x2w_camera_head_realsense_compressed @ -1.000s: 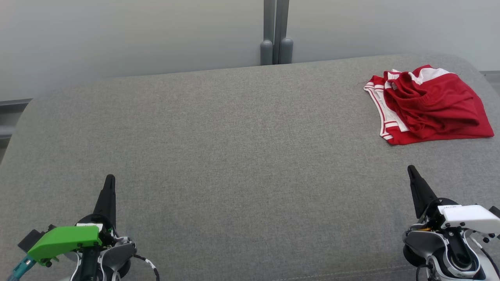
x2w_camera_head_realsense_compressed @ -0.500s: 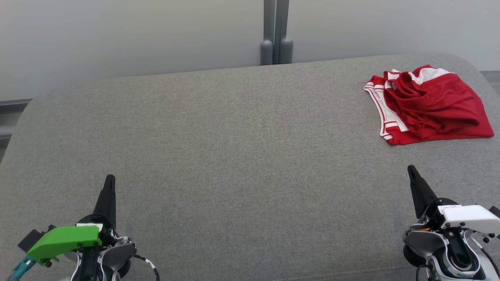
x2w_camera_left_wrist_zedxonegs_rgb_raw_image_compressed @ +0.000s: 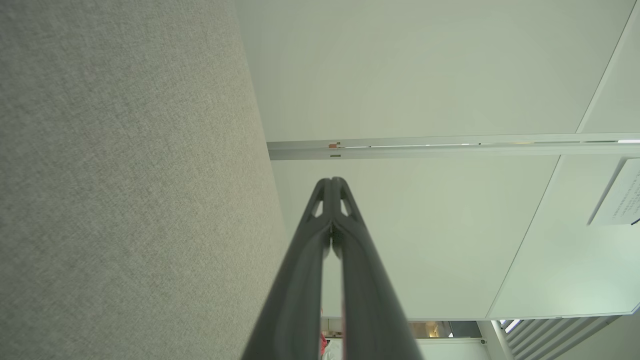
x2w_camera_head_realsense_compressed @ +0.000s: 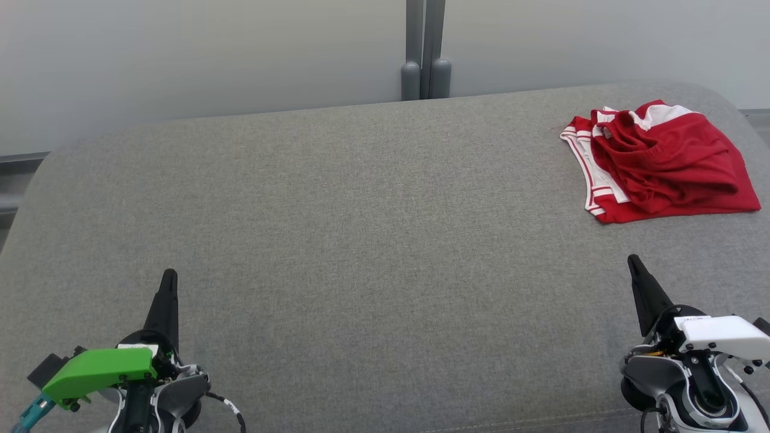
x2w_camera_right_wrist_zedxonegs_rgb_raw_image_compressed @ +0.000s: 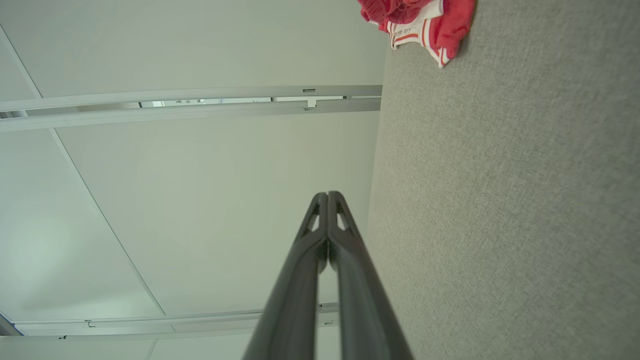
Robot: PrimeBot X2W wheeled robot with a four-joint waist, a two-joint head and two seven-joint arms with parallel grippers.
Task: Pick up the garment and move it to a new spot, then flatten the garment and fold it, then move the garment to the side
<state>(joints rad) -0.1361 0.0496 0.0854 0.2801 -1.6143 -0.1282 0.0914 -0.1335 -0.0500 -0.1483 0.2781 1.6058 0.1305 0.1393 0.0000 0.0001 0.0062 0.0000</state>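
Red garment (x2w_camera_head_realsense_compressed: pixel 662 165) with white stripes; grey fabric surface (x2w_camera_head_realsense_compressed: pixel 361 240); green cover on left gripper (x2w_camera_head_realsense_compressed: pixel 169 275).

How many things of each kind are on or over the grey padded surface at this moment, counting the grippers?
Garments: 1, the red and white garment, rumpled at the far right of the grey surface.
Grippers: 2, the left gripper and the right gripper, both shut and holding nothing.
Total: 3
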